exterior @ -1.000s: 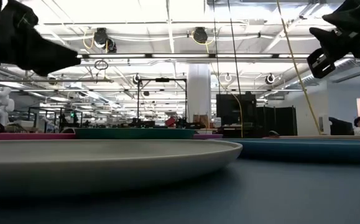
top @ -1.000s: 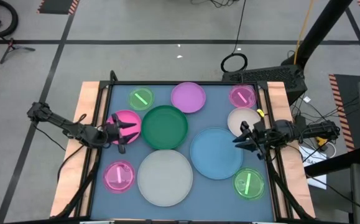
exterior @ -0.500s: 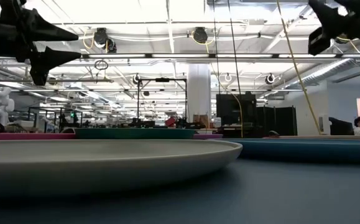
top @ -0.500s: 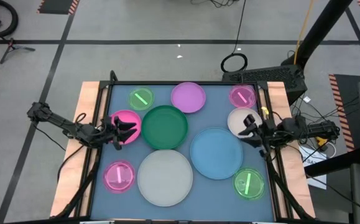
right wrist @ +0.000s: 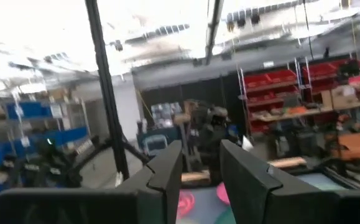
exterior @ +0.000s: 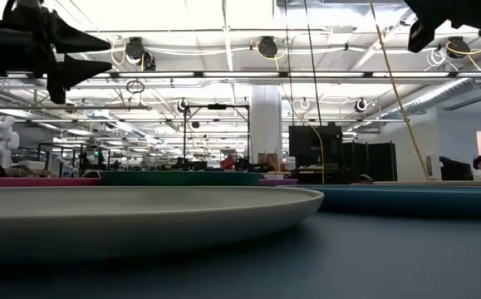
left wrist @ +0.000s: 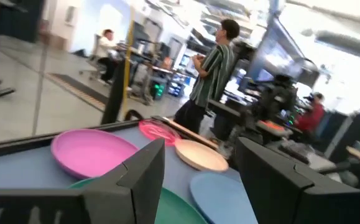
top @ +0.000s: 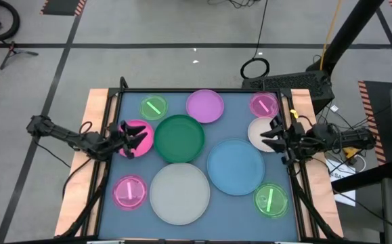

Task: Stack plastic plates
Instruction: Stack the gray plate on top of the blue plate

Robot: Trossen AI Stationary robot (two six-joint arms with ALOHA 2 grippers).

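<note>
Ten plates lie flat on the blue table top: green (top: 179, 138), pink (top: 140, 135), lilac (top: 204, 106), cream (top: 258, 131), blue (top: 235, 166), grey-white (top: 179, 193), two small pink ones (top: 128, 191) (top: 264, 104) and two small green ones (top: 154, 107) (top: 271, 200). My left gripper (top: 128, 139) is open and empty above the pink plate; it also shows in its wrist view (left wrist: 201, 180) and the low view (exterior: 78, 54). My right gripper (top: 271, 135) is open and empty above the cream plate; it also shows in its wrist view (right wrist: 201, 174).
Wooden rails (top: 95, 122) run along the table's left and right sides (top: 302, 108). A person (left wrist: 207, 68) stands in the room beyond the table. Cables and a black stand (top: 304, 81) lie past the far right corner.
My right gripper has gone up and toward the table's far edge, from beside the blue plate to above the cream plate. My left gripper has risen a little over the pink plate. No plate has moved.
</note>
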